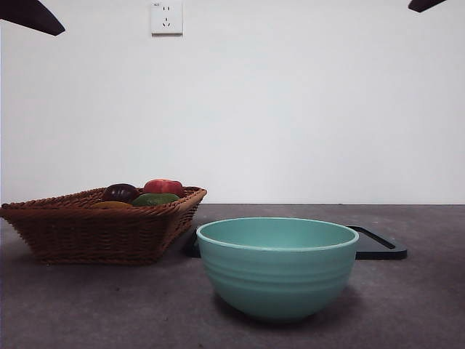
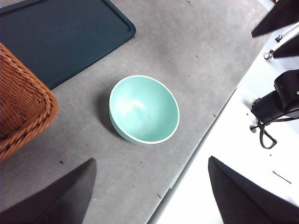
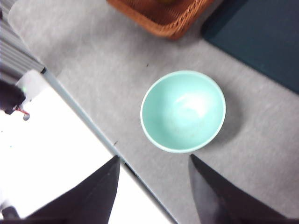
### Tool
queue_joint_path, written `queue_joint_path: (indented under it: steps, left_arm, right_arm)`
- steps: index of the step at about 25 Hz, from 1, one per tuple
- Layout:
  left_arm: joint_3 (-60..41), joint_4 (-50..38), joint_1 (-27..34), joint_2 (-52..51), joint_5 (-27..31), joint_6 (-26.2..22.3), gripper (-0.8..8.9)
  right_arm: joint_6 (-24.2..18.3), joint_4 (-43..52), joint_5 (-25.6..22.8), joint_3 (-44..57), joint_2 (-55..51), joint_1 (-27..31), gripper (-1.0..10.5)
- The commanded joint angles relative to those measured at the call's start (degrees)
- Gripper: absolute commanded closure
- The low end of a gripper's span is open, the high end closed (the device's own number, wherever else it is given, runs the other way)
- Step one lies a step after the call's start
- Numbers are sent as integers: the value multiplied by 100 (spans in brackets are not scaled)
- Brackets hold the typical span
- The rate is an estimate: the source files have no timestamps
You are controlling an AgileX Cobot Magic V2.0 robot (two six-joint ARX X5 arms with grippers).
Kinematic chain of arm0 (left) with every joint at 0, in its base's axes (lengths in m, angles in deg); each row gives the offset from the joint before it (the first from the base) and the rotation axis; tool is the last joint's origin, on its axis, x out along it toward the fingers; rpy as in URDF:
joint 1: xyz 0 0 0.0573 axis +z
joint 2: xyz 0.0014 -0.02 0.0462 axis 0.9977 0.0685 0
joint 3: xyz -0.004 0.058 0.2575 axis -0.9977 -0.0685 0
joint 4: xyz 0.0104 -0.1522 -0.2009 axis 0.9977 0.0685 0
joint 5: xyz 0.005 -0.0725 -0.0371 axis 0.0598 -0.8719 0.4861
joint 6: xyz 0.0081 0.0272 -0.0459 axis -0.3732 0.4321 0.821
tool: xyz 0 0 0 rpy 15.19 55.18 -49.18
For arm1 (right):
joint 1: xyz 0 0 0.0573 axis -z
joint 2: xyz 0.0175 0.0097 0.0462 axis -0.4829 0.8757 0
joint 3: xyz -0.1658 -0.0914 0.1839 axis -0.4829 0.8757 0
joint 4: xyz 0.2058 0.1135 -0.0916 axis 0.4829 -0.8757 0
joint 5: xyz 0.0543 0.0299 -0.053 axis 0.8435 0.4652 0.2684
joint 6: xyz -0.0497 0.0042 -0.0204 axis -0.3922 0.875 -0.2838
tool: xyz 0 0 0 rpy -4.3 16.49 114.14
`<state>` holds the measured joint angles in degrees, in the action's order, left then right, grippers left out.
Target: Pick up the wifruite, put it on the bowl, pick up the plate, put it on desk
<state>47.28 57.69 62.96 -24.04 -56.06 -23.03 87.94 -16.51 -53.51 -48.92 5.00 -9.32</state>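
Wifruite (image 1: 111, 206) low in basket (image 1: 87, 233), half hidden; both hands part open, empty, aloft. Reach over rim, grip gently, carry to bowl (image 1: 277, 267).

- The bowl (image 1: 277, 267) was a pale teal-green, with faint horizontal ridges banding its outside and a lighter rim.
- The desk (image 1: 87, 305) was dark grey, matte and faintly speckled.
- The basket (image 1: 94, 229) was woven in reddish-brown wicker.
- In it lay a dark purple fruit (image 1: 120, 192), a red apple (image 1: 164, 187), a green fruit (image 1: 155, 198) and a brown-orange wifruite (image 1: 111, 205).
- The tray (image 1: 378, 246) behind the bowl looked black from the front and deep blue-green from the wrists.
- The wall (image 1: 290, 102) was white, with a white socket (image 1: 166, 17).
- Both grippers' jaws were black.
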Motion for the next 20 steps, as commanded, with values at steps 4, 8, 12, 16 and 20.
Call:
queue_joint_path:
  steps: [4, 8, 12, 16, 20]
  left_arm:
    - [55, -39, -26, 33, -42, -68, 442]
    - [55, -39, -26, 33, -42, -68, 442]
    - [55, -39, -26, 33, -42, -68, 442]
    - [55, -42, -26, 33, -42, -68, 445]
    - [55, -42, -26, 33, -42, -68, 631]
  right_arm:
    - [-28, 20, 11, -90, 55, -37, 712]
    - [-28, 15, 11, -90, 55, -37, 712]
    - [-28, 15, 11, -90, 55, -37, 712]
    - [-28, 15, 11, -90, 55, -37, 713]
    - [-31, 11, 11, -90, 55, -37, 843]
